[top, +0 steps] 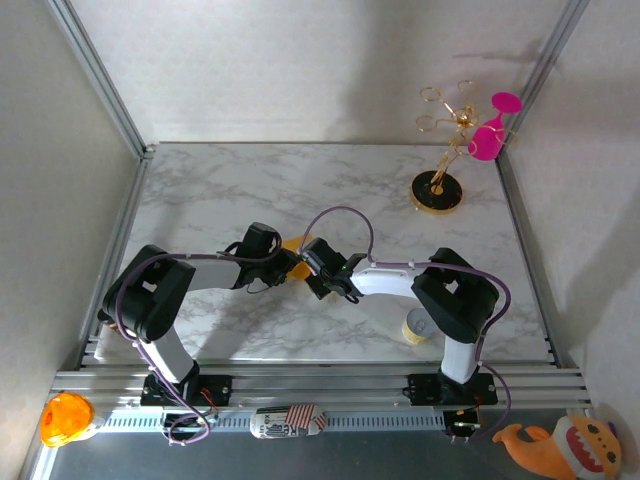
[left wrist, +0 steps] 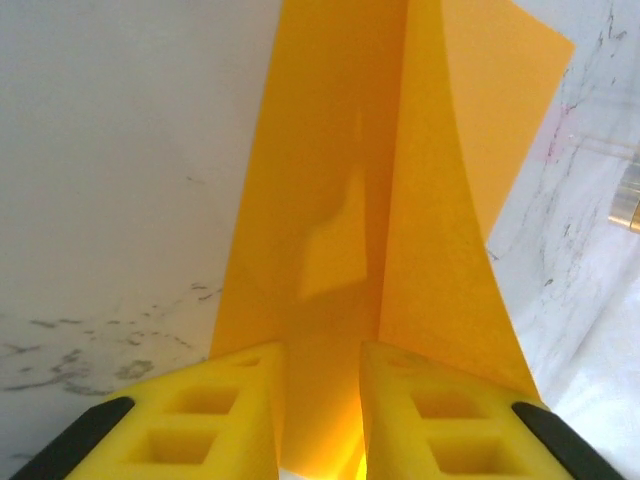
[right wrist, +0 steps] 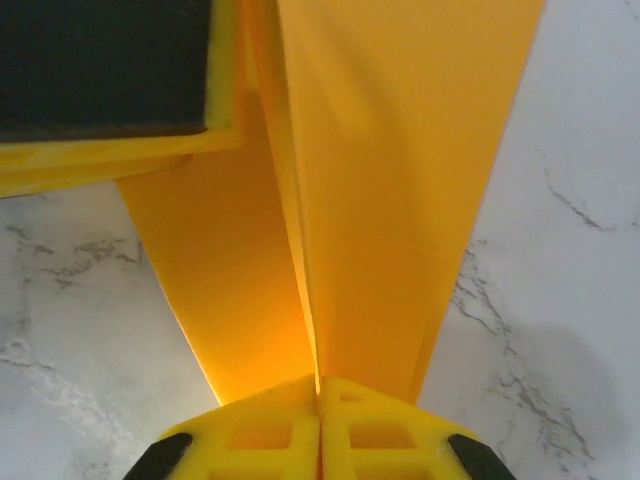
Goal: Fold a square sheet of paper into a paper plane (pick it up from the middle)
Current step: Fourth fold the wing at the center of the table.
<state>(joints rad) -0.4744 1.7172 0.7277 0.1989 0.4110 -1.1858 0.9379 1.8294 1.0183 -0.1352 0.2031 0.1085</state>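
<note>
At the middle of the marble surface [top: 330, 190], both arms meet over the partly folded yellow-orange paper [top: 293, 244], which sits between them with its centre crease running straight away from each end effector. The right end effector [right wrist: 320, 392] is clenched on the crease at the paper's right end. The left end effector [left wrist: 322, 360] straddles the opposite end with its fingers slightly apart, and whether it pinches cannot be told; both arms are equally near.
</note>
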